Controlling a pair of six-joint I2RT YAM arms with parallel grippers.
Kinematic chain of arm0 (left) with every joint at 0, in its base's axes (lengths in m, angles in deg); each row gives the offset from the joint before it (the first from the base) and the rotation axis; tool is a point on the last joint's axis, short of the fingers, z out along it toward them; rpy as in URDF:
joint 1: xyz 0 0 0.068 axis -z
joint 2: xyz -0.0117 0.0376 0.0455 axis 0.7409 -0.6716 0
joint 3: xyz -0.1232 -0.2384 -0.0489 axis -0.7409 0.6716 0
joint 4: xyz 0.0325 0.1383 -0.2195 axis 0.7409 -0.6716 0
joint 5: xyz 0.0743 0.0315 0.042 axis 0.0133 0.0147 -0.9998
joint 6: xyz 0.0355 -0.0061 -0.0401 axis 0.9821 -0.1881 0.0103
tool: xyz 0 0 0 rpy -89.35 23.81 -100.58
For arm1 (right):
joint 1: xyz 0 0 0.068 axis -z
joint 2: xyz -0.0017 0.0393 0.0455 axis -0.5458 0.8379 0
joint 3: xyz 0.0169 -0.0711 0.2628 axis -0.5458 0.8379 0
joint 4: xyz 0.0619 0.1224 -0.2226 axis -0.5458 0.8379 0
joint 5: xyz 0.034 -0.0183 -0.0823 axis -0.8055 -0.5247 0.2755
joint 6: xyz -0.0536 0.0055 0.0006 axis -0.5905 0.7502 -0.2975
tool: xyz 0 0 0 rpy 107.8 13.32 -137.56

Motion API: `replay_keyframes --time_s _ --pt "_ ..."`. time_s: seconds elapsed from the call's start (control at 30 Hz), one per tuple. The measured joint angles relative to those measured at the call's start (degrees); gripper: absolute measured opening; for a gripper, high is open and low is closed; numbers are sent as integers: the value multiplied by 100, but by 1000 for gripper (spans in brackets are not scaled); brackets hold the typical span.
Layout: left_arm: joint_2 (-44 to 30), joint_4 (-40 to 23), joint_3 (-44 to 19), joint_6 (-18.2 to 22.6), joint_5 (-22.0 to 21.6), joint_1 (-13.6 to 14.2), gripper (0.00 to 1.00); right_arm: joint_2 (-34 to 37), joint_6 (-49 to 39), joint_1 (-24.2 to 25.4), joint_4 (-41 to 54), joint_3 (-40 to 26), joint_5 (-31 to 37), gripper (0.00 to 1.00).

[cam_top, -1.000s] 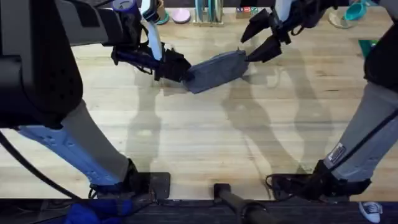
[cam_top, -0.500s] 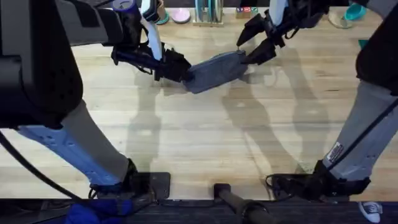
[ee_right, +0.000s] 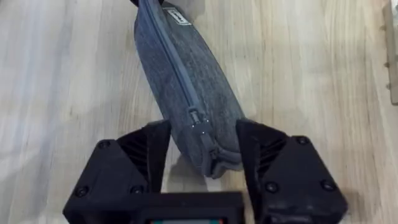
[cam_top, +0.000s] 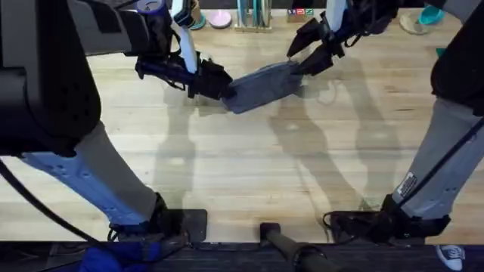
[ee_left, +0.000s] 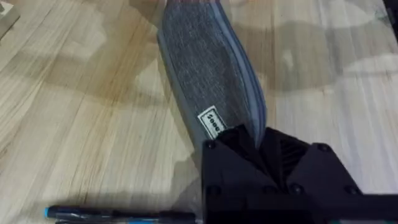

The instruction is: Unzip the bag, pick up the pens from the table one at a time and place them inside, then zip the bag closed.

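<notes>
The grey-blue bag [cam_top: 261,85] lies slanted on the table [cam_top: 242,166] near its far side, zipper shut. My left gripper [cam_top: 217,81] is shut on the bag's left end; in the left wrist view the bag [ee_left: 211,81] stretches away from that gripper [ee_left: 255,142]. My right gripper [cam_top: 301,53] is open at the bag's right end. In the right wrist view its fingers [ee_right: 146,155] stand on either side of the bag [ee_right: 186,81], just short of the zipper pull [ee_right: 196,116]. A black pen [ee_left: 118,214] with a blue tip lies on the wood beside the left gripper.
Along the table's far edge stand a pink item [cam_top: 220,19], a teal holder [cam_top: 253,13] and a teal object [cam_top: 435,13]. A green mat [cam_top: 448,54] shows at the right edge. The near half of the table is bare wood.
My right gripper has moved left and closer to the bag's right end, and now straddles it. The left gripper and the bag have stayed in place.
</notes>
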Motion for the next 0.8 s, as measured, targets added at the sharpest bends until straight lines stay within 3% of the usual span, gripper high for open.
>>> replay_keyframes --time_s 0.1,0.3,0.47,0.57,0.8 --pt "0 0 0 0 0 0 42 0 -2 -1 0 0 0 638" --pt "0 0 0 0 0 0 42 0 -15 -7 0 0 0 499" --pt "0 -1 0 -1 0 0 42 0 -17 -4 0 0 1 280" --pt "0 0 0 0 0 0 42 4 -17 -7 0 0 0 57" --pt "0 0 0 0 0 0 42 7 -20 -15 -7 0 0 32"
